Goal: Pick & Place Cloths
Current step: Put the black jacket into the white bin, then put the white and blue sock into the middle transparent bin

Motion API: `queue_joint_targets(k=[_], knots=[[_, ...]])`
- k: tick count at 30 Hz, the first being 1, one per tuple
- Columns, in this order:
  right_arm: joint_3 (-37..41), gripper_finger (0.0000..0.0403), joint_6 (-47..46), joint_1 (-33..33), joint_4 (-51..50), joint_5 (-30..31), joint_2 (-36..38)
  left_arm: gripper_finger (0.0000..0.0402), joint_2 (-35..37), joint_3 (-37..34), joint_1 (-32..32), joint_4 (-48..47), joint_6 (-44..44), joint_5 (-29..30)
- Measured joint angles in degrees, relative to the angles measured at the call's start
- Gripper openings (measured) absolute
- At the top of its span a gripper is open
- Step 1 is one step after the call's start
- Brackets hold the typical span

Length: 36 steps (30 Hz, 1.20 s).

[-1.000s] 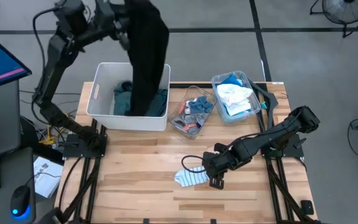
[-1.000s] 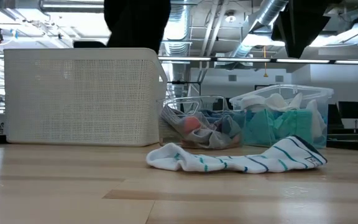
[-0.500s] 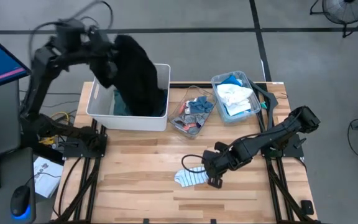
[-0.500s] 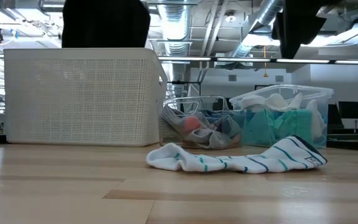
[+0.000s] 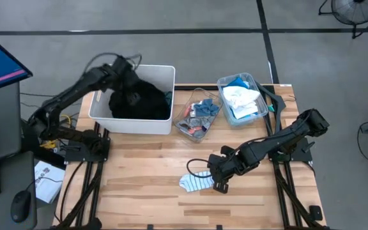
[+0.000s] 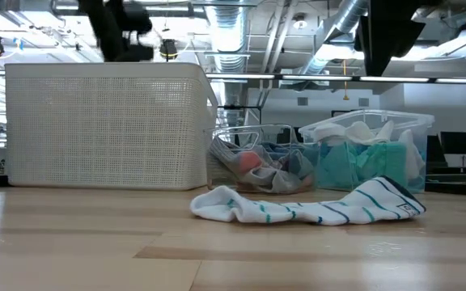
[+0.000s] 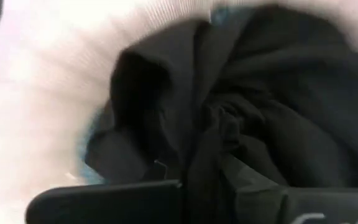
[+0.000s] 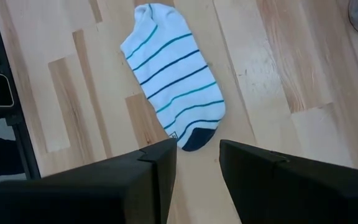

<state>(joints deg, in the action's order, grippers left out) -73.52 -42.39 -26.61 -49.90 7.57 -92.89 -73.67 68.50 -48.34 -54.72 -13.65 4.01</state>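
Black garment (image 5: 136, 101): bundled in white bin (image 5: 101, 89) at ten o'clock, left tool (image 5: 128, 96) pinching it, lowered for deposit. Striped sock (image 5: 195, 183): flat on bench (image 5: 145, 172), right tool (image 5: 219, 183) spread at its three o'clock edge, poised to grasp.

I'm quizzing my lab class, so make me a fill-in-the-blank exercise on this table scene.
1. The left gripper holds the large black garment inside the ____ plastic bin.
2. The striped white sock lies on the wooden ____.
3. The right gripper hovers over the sock with its fingers ____.

Missing words: white; table; open
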Motion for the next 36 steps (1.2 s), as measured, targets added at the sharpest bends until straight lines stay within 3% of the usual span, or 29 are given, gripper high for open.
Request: queue_joint_targets(k=[4, 8, 13, 22, 30, 36], knots=[[0.0, 0.0119, -0.8, 0.0, 0.1, 0.0, 0.0, 0.0027, 0.0, -7.3, -0.1, 4.1, 5.3, 0.6], [0.0, 0.0119, -0.8, 0.2, 0.9, 0.2, 0.0, 0.0068, 0.0, -9.3, 0.0, 6.5, 6.7, -1.1], [0.0, 0.013, -4.4, 0.1, 1.1, 4.4, 0.0, 0.0146, 0.6, -9.3, 0.1, 10.2, 12.7, -4.4], [0.0, 0.0179, -4.6, 0.0, 1.1, 4.5, 0.0, 0.0284, 3.3, -9.3, 0.1, 10.2, 24.0, -2.4], [0.0, 0.0208, -4.7, -0.8, 1.2, 4.3, 0.0, 0.0299, 11.8, -9.3, 0.1, 10.3, 28.8, -1.5], [0.0, 0.0215, -4.7, -0.7, 1.2, 4.3, 0.0, 0.0296, 20.8, -9.3, 3.5, 12.9, 31.9, -10.2]])
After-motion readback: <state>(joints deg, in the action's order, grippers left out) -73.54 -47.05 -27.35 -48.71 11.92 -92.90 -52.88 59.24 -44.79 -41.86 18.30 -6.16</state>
